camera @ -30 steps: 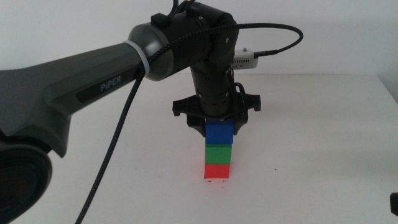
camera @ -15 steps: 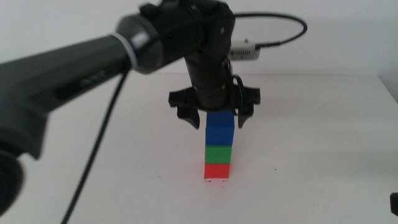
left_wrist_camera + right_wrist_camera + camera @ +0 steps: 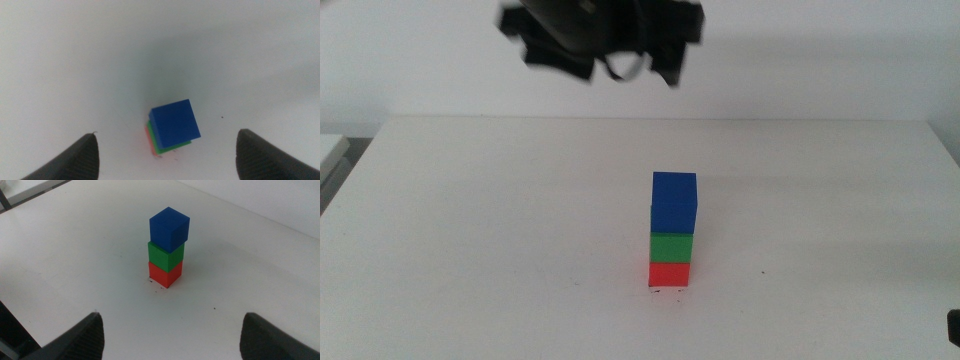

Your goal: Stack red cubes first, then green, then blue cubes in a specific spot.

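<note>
The red cube (image 3: 669, 273) stands on the white table (image 3: 470, 220), the green cube (image 3: 671, 247) on top of it and the blue cube (image 3: 674, 203) on top of that, in one upright tower. My left gripper (image 3: 620, 68) is open and empty, high above the tower, blurred. Its wrist view looks straight down on the blue cube (image 3: 175, 122), with the green (image 3: 172, 146) and red (image 3: 148, 140) edges showing beneath, between the wide-apart jaws (image 3: 166, 134). My right gripper (image 3: 172, 315) is open and empty, away from the tower (image 3: 167, 245).
The right arm waits at the bottom right edge of the middle view, where a dark bit (image 3: 954, 321) shows. The table's far edge meets a white wall. A small dark speck (image 3: 765, 273) lies right of the tower.
My left gripper has let go of the blue cube and risen well above the tower, drawing back to the left. The three cubes have stayed in place.
</note>
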